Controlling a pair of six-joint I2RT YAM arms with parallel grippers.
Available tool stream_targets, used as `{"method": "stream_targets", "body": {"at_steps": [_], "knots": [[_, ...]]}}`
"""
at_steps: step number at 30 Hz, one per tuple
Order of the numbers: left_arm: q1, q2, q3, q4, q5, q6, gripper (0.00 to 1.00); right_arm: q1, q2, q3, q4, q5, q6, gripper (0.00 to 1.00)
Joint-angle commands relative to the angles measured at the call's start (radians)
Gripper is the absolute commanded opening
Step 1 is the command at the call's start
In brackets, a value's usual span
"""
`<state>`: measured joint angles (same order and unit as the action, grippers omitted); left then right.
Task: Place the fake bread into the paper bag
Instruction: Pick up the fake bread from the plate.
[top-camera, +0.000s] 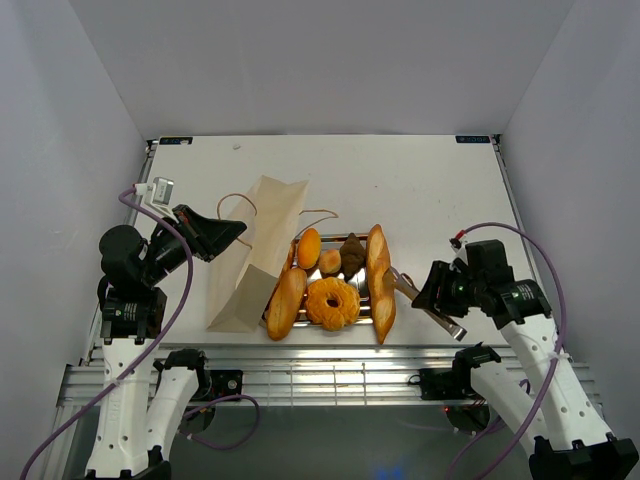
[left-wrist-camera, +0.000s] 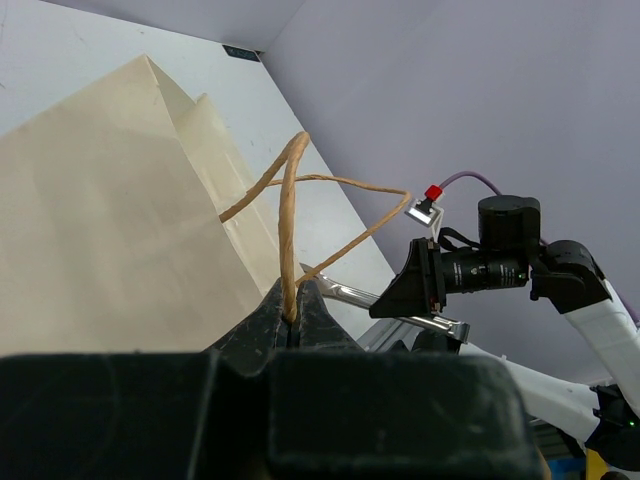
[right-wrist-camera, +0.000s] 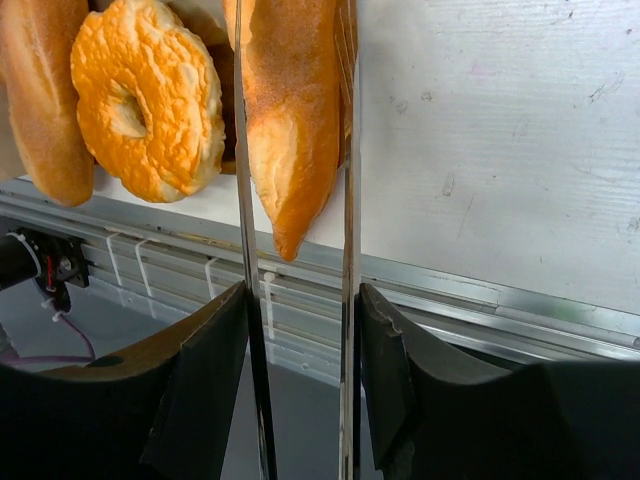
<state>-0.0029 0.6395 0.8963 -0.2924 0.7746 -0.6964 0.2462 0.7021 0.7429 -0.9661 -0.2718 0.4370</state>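
Tabletop (top-camera: 420, 180) white, with everything gathered in its near half. Left of centre, standing upright: the paper bag (top-camera: 258, 250), long axis running from the near edge toward the far edge and leaning slightly right, mouth facing up.

Just right of the bag: the steel tray (top-camera: 363, 305), heaped with fake bread.
- Along the tray's right edge, the long baguette (top-camera: 379, 283), lengthwise near-to-far, its near tip close to the tabletop's near edge.
- At the tray's left edge, against the bag, the shorter baguette (top-camera: 286, 302), tilted, far end leaning right.
- Between the two on the near side, the ring doughnut (top-camera: 332, 303).
- Behind the doughnut, an oval roll (top-camera: 309, 247) and a dark pastry (top-camera: 352, 252).

Held in the right gripper (right-wrist-camera: 302, 290), jaws roughly half apart and pressing on both arms: the tongs (right-wrist-camera: 348, 150), at the long baguette's middle.

Pinched in the fully closed left gripper (left-wrist-camera: 293, 300): one cord handle (left-wrist-camera: 290, 210), standing clear of the bag.
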Motion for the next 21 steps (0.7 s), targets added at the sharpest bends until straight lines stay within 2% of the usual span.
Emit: {"method": "stream_targets", "body": {"at_steps": [1,21], "knots": [[0.0,-0.008,-0.002,-0.005,0.006,0.009,0.0,-0.004,0.005,-0.008,0.038,-0.024,-0.023,0.52],[0.0,0.0,0.0,0.006,0.008,0.003,0.0,-0.004,0.042,-0.043,0.113,-0.081,-0.049,0.54]]}}
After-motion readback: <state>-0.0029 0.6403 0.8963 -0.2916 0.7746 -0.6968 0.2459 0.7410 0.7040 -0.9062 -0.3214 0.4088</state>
